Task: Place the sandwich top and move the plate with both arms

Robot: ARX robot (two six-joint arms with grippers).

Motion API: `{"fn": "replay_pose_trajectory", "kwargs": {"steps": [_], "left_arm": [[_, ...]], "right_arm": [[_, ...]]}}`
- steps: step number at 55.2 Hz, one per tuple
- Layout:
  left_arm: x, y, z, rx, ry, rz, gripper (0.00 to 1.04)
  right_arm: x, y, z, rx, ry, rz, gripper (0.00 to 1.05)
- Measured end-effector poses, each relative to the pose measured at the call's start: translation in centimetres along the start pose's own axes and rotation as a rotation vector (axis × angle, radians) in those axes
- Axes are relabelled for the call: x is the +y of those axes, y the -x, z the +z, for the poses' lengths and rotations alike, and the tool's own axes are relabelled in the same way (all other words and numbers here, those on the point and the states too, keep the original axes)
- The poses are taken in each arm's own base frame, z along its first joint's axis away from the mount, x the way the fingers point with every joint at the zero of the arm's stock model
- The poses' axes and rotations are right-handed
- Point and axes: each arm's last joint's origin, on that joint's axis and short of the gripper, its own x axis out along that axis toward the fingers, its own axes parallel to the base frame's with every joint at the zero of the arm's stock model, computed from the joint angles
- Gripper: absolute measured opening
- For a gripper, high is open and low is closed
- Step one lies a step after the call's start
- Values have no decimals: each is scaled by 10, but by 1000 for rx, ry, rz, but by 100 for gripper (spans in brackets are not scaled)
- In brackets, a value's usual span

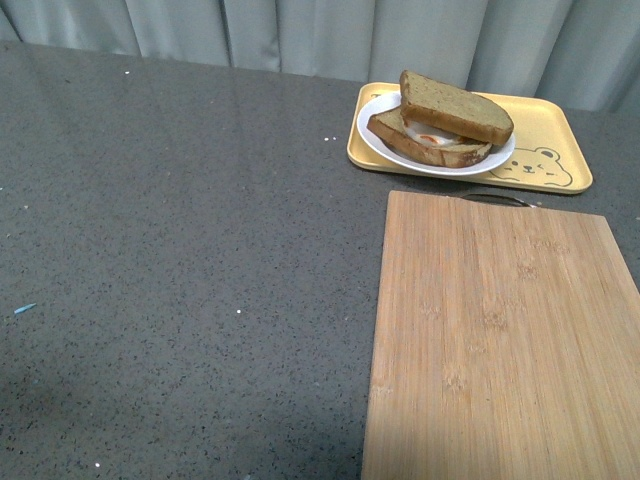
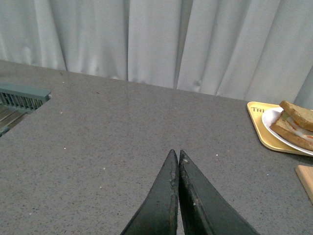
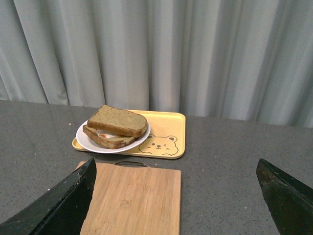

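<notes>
Front view: a yellow tray (image 1: 560,130) is sitting at the far right of the grey desk (image 1: 180,250), in front of a pale curtain (image 1: 300,30). A white plate (image 1: 372,140) is lying in the tray's left part. On the plate a lower slice (image 1: 400,140) is carrying a fried egg (image 1: 432,137), and the sandwich top (image 1: 455,106) is lying on the egg, tilted and shifted toward the right. A bear drawing (image 1: 535,165) is showing on the tray's near right corner. A wooden board (image 1: 500,340) is lying just in front of the tray, cut off by the picture's edges. Neither arm is showing here.

Left wrist view: the left tool (image 2: 177,159) is hanging over bare desk with its two dark fingers (image 2: 164,205) pressed together, holding nothing. The tray (image 2: 259,125), plate (image 2: 269,120) and sandwich top (image 2: 297,113) are being cut off at the edge. A grey slatted thing (image 2: 22,95) is lying at the opposite edge, hard to make out.

Right wrist view: the right tool (image 3: 176,196) is spread wide with nothing between its fingers (image 3: 63,205). The sandwich top (image 3: 117,120) is resting over the egg slice on the plate (image 3: 85,142) in the tray (image 3: 171,125), beyond the board (image 3: 132,200).
</notes>
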Motion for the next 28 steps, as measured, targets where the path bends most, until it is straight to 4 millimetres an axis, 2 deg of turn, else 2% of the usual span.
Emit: {"fn": "replay_pose_trajectory", "kwargs": {"steps": [28], "left_arm": [[0, 23, 8, -26, 0, -7, 4]], "right_arm": [[0, 0, 0, 0, 0, 0, 95]]}}
